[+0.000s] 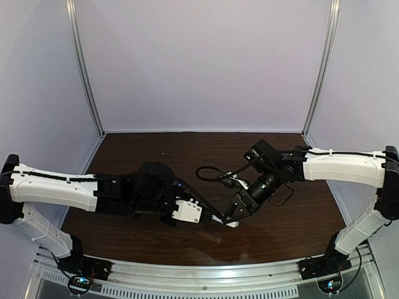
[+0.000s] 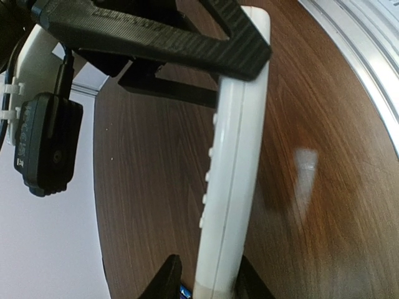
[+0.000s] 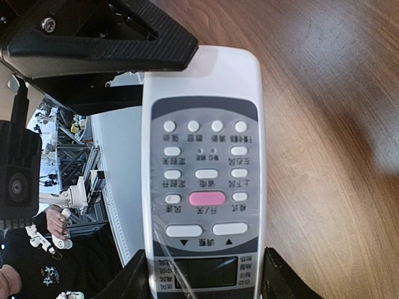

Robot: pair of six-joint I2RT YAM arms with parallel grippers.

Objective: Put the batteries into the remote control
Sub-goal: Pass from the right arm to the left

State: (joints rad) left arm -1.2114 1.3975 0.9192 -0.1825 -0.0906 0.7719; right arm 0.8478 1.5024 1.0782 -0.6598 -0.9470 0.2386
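Note:
The white remote control [image 3: 204, 162] is held in the air between both grippers, its grey buttons and pink key facing the right wrist camera. My right gripper [image 3: 206, 283] is shut across its width at the dark display end. My left gripper [image 2: 209, 286] is closing across its thickness at the other end; there the remote [image 2: 234, 162] shows edge-on. From above, the grippers [image 1: 187, 212] [image 1: 240, 208] meet low over the front middle of the table, with a strip of remote [image 1: 229, 222] between them. A small blue bit [image 2: 181, 291] shows beside the left finger; I cannot tell whether it is a battery. No other battery shows.
The dark wooden table [image 1: 187, 149] is walled by pale panels at the back and sides. An aluminium rail [image 2: 368, 56] runs along the near edge. A black cable loop [image 1: 212, 173] hangs by the right arm.

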